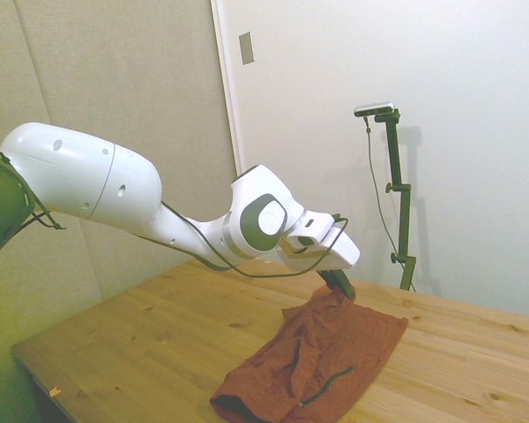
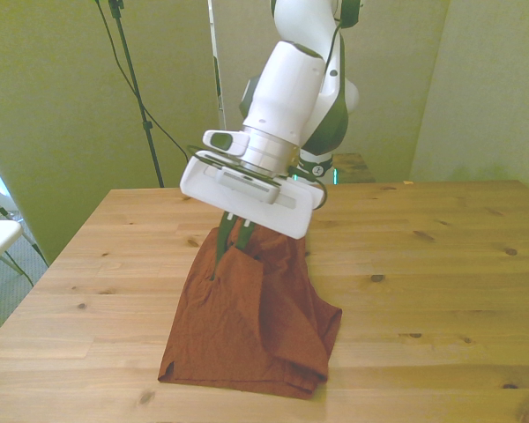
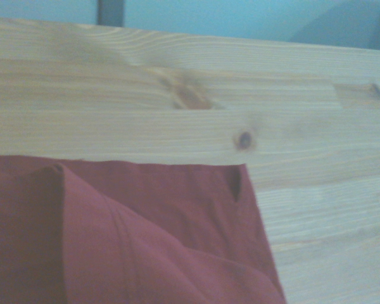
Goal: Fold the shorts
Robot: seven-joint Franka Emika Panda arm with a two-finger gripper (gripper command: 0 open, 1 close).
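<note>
The rust-orange shorts (image 2: 247,322) lie on the wooden table (image 2: 423,291), with one edge lifted into a peak. My gripper (image 2: 233,236) is shut on that raised edge of the shorts (image 1: 326,339), holding it a little above the tabletop while the rest of the cloth drapes down and rests on the wood. A dark green zipper pocket (image 1: 328,386) shows on the side of the fabric nearest the side camera. In the wrist view, the shorts (image 3: 133,234) fill the lower part over bare planks.
The table's wood runs on below the shorts in the front view. Bare wood (image 2: 441,264) spreads over the front view's right. A wall (image 1: 423,106) stands behind the table in the side view.
</note>
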